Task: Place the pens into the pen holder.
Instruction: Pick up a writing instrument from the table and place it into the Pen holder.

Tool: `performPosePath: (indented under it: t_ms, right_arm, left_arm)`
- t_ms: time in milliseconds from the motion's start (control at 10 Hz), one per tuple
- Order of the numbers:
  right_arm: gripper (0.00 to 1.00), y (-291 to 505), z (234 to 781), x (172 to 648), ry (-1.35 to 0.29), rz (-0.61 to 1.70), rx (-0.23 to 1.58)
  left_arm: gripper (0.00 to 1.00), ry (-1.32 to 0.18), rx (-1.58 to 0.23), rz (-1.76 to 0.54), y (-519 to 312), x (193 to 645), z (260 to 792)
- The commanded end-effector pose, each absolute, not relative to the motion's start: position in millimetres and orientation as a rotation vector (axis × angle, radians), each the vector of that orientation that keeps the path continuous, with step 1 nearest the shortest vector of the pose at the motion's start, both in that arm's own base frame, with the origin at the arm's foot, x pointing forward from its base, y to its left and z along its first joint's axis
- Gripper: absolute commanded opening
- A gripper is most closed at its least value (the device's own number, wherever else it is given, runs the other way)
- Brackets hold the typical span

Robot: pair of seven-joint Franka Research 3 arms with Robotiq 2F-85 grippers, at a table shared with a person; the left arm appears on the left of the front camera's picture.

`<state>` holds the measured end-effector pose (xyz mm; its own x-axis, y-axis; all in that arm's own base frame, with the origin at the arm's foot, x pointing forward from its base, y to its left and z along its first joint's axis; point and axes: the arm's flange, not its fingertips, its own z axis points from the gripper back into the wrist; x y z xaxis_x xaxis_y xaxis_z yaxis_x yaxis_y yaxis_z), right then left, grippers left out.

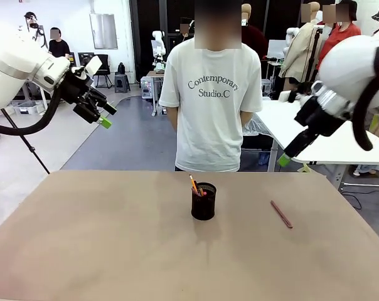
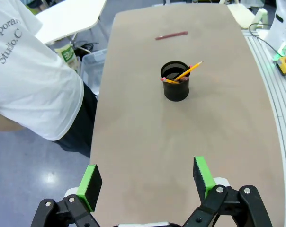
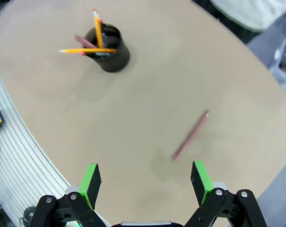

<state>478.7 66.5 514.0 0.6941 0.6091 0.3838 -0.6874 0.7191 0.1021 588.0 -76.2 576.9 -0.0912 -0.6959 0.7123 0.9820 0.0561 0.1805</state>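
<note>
Several pens (image 3: 98,33) lean in black mesh pen holder (image 3: 112,59), well ahead of left fingers (image 2: 92,182). One maroon pen (image 3: 190,135) flat on desk (image 3: 147,94), near, just ahead of right fingers (image 3: 202,182). Both pairs spread wide, released, touching nothing.

Open left pincer (image 2: 147,182) above table (image 2: 133,142), pen holder (image 2: 175,86) beyond.
</note>
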Motion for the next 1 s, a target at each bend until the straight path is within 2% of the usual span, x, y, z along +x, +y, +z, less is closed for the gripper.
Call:
performPosePath:
  t_ms: [0,400,900]
  right_arm:
    - [1.0,82.6,511.3,501.1,-0.224,0.607,0.117]
    - [1.0,90.2,449.9,513.2,-0.191,0.5,-0.104]
    - [1.0,86.3,445.6,515.6,-0.186,0.527,-0.058]
  left_arm:
    - [1.0,-0.787,-0.468,-1.497,-75.1,587.7,578.2]
    - [1.0,-0.787,-0.468,-1.497,-75.1,587.7,578.2]
    - [1.0,-0.787,-0.468,-1.497,-75.1,587.7,578.2]
